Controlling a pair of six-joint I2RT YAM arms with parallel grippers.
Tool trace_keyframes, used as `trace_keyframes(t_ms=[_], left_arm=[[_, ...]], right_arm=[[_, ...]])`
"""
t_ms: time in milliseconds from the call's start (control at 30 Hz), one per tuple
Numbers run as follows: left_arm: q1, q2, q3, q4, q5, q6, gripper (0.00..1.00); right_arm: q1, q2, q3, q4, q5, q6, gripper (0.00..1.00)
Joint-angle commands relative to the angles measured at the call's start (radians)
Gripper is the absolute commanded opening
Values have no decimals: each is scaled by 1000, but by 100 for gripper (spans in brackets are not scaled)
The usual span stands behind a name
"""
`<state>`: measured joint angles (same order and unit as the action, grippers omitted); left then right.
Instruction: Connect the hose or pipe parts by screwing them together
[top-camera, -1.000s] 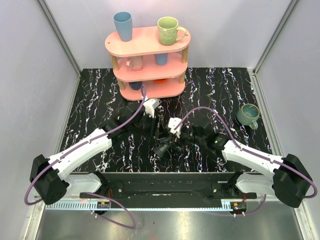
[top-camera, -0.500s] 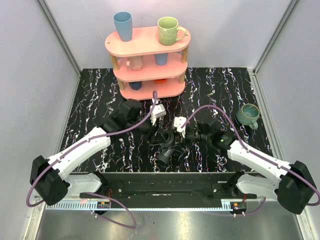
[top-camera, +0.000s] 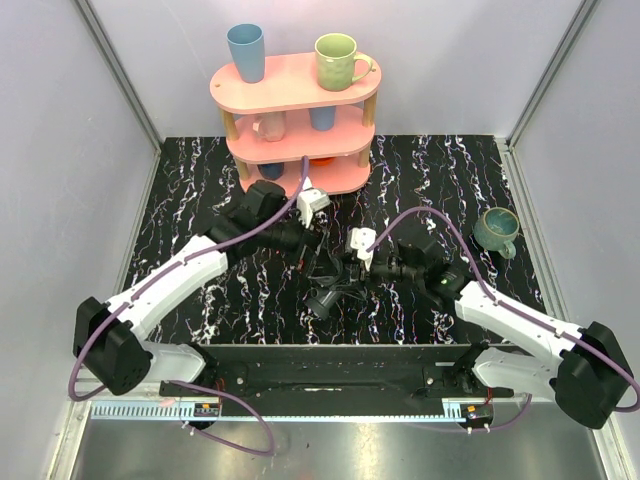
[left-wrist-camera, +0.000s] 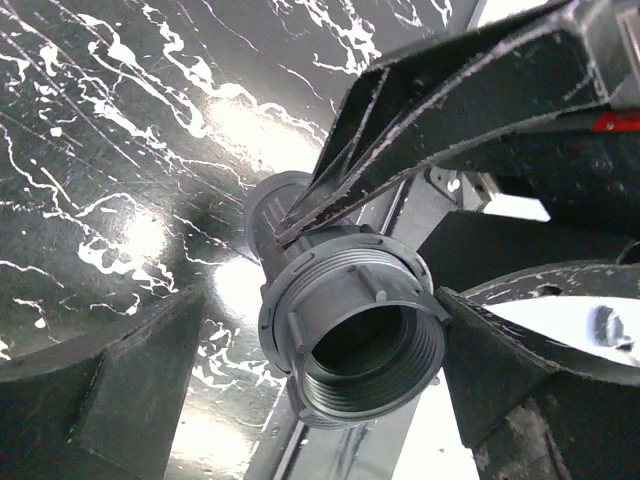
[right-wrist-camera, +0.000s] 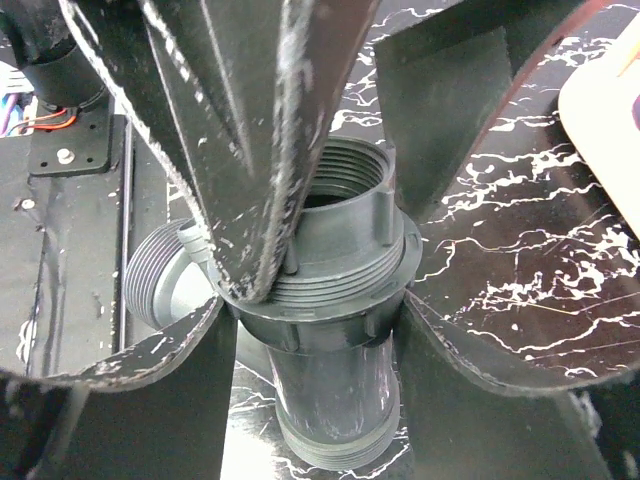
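1. The left end effector (left-wrist-camera: 322, 305) is now standing wide open. A second ago it was half closed, so it is letting go of the small black plastic T-shaped pipe fitting (right-wrist-camera: 335, 270).
2. In the left wrist view its fingers (left-wrist-camera: 110, 390) are flanking the fitting's threaded collar (left-wrist-camera: 345, 270). One side is showing a clear gap. The other finger is sitting just beside the collar, and whether it is touching cannot be told.
3. The right end effector (right-wrist-camera: 312, 300) is clamping the fitting, pressing on either side of the collar, and it has barely shifted over the last second.
4. The fitting is sitting between the two end effectors near the middle of the black, white-veined tabletop (top-camera: 200, 200). Its open threaded mouth is facing the left wrist camera. Whether it is resting on the surface cannot be told.
5. The release is probably ending one twisting stroke. The left end effector is likely needing to re-grip for another turn, unless the joint is already tight, which the pictures are not showing.
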<state>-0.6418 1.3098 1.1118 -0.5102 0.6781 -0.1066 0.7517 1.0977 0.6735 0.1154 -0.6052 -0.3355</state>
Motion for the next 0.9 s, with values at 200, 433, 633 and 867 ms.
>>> trace_keyframes(t_ms=[200, 433, 633, 867], left_arm=[[50, -208, 39, 35, -267, -386, 99], [71, -317, -10, 11, -477, -583, 99], [67, -304, -1, -22, -511, -887, 90], [-15, -175, 81, -76, -531, -1035, 87]], right_arm=[[8, 14, 15, 115, 90, -8, 0], [9, 13, 11, 170, 198, 15, 0], [9, -28, -9, 193, 283, -10, 0], [20, -38, -5, 173, 303, -34, 0]])
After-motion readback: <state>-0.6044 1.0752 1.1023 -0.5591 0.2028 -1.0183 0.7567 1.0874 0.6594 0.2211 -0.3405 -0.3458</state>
